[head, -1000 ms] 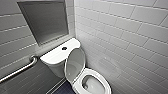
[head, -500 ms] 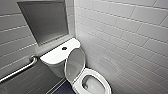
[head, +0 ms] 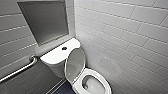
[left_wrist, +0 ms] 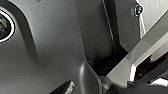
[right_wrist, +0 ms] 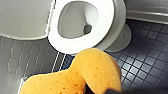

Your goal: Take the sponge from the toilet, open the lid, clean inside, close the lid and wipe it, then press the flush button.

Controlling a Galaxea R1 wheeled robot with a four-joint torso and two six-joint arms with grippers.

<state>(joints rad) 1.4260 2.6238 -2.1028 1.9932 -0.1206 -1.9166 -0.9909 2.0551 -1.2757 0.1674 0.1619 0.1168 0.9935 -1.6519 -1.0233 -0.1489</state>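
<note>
Still unchanged, lid [head: 75, 63] upright, sponge [right_wrist: 75, 77] held

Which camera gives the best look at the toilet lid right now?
The head view. There the lid stands raised in front of the tank, with nearly its whole oval and inner face visible. The right wrist view catches part of the lid, cut off by the picture's edge, beside the seat.
</note>
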